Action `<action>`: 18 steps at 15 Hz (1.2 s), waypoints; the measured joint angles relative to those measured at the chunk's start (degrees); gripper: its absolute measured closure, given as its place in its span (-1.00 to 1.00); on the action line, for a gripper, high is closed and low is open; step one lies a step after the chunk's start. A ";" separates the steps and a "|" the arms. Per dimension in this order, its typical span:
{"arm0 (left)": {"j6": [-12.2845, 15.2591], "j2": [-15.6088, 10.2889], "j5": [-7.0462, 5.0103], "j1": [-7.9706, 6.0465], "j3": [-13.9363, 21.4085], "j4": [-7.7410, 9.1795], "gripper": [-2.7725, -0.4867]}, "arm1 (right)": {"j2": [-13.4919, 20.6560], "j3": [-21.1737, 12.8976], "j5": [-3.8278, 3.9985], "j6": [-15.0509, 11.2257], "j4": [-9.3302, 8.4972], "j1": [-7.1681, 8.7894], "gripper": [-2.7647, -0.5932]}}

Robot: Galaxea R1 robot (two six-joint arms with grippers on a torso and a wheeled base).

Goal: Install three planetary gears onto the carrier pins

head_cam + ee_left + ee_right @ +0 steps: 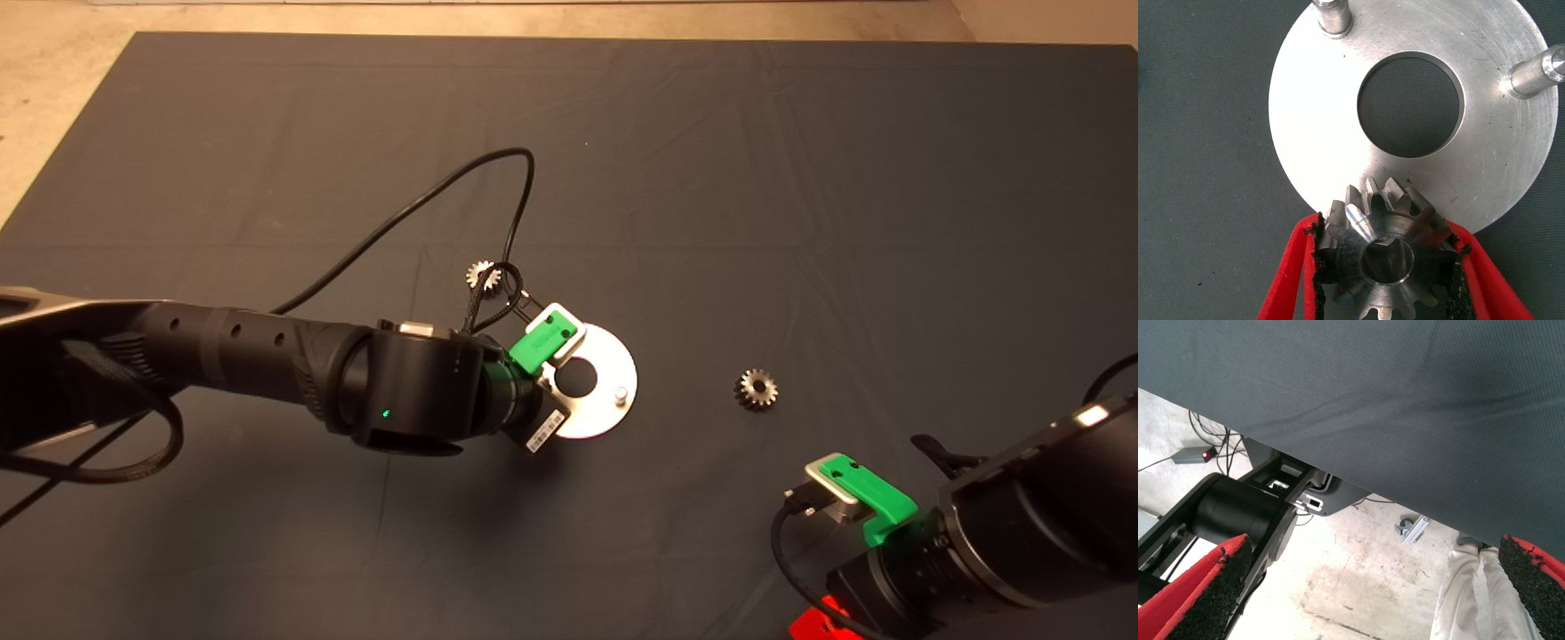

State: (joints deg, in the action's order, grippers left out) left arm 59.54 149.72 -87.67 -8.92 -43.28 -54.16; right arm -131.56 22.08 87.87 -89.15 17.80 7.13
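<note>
Silver plate (605, 404) sits near the middle of the dark mat (800, 178), and the left arm comes in over it from the mat's left edge, its wrist body covering the plate's left part in the head view, so only one carrier pin (621, 392) shows there, on the side toward the mat's right edge. A black cable (427, 200) loops up from that wrist toward the far edge and crosses right in front of a second planetary gear (481, 274), which lies on the mat just beyond the plate and is partly hidden by the loop. From the left wrist view, the left gripper (1386, 267) has its red fingers (1288, 280) pinching a planetary gear (1388, 257) between the black pads, the gear tilted and hanging over the plate's rim (1311, 133); whether it touches the plate cannot be told. Two bare carrier pins (1333, 17) stand upright across the large centre hole (1410, 105) from it, nothing on either. A third gear (757, 388) lies flat on the mat, well apart from the plate toward the right edge. Right gripper (1365, 593) waits off the mat's near right corner, fingers spread wide and holding nothing, with concrete floor (1358, 567) and the mat's edge beyond them.
</note>
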 joint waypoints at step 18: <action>0.44 2.48 0.19 0.02 -1.49 1.07 0.70 | 0.46 0.00 0.02 -0.02 0.00 0.00 -0.99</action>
State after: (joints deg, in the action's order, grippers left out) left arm 59.98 152.20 -87.48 -8.90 -44.76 -53.09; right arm -131.10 22.08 87.89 -89.16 17.80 7.13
